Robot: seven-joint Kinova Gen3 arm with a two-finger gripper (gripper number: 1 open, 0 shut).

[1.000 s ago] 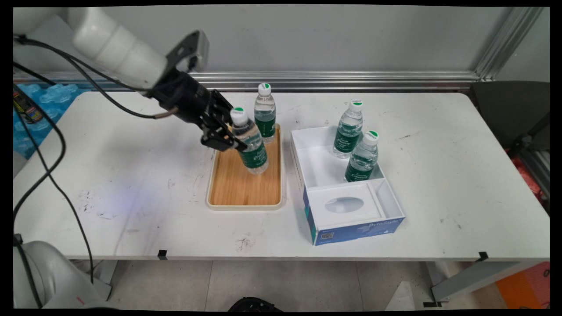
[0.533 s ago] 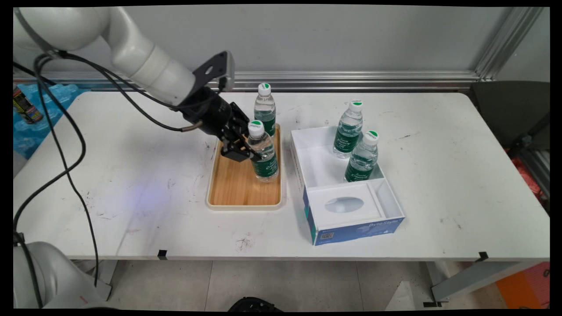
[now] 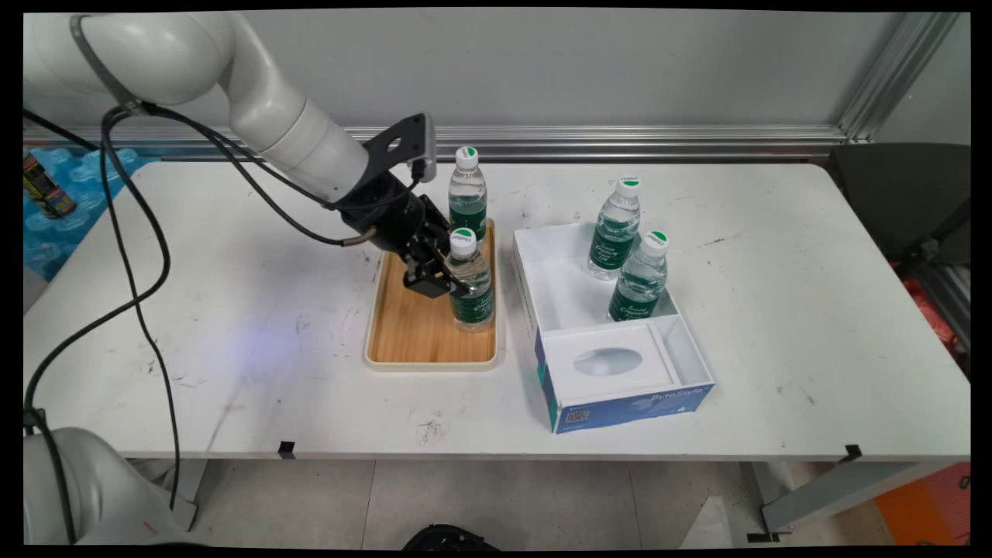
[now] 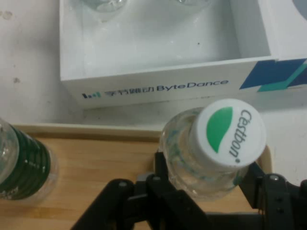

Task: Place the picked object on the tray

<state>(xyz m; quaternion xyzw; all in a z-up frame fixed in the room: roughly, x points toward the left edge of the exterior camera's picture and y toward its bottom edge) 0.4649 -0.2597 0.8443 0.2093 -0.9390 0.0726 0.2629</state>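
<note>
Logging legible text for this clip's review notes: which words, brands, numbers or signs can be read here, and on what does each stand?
"Cestbon": white cap of the bottle held in the gripper, hand view.
"ByteDance": side wall of the white box, after a small logo and characters too blurred to read.
"ByteStyle", faint: box's blue front, main view.
Green bottle labels: too small to read.
Code square on the box front: unreadable.

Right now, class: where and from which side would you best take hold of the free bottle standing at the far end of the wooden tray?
Probably the clear shoulder of the free bottle, above its green label. It stands upright and round, so a sideways approach suits. Come from its left: the hand and its held bottle crowd the near side of the wooden tray.
</note>
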